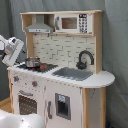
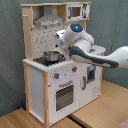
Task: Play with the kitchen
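Note:
The kitchen [image 1: 65, 85] is a tall white and light-wood toy with a grey hood [image 1: 40, 27], a microwave [image 1: 72, 22], a black faucet [image 1: 85, 59], a sink [image 1: 74, 73] and an oven door [image 1: 27, 104]. A small metal pot [image 1: 32, 62] stands on the stove. In the second exterior view the kitchen [image 2: 42, 85] shows its stove side, with the pot [image 2: 50, 56] and knobs [image 2: 57, 76]. My white arm [image 2: 87, 52] reaches in from the second exterior view's right. My gripper [image 2: 62, 41] hangs in front of the stove, short of the pot. In the first exterior view the gripper [image 1: 11, 50] sits at the kitchen's left edge.
A grey curtain [image 1: 115, 45] hangs behind the kitchen. The kitchen stands on a wooden floor [image 2: 100, 107]. My arm's white base [image 1: 20, 121] fills the bottom left corner of the first exterior view.

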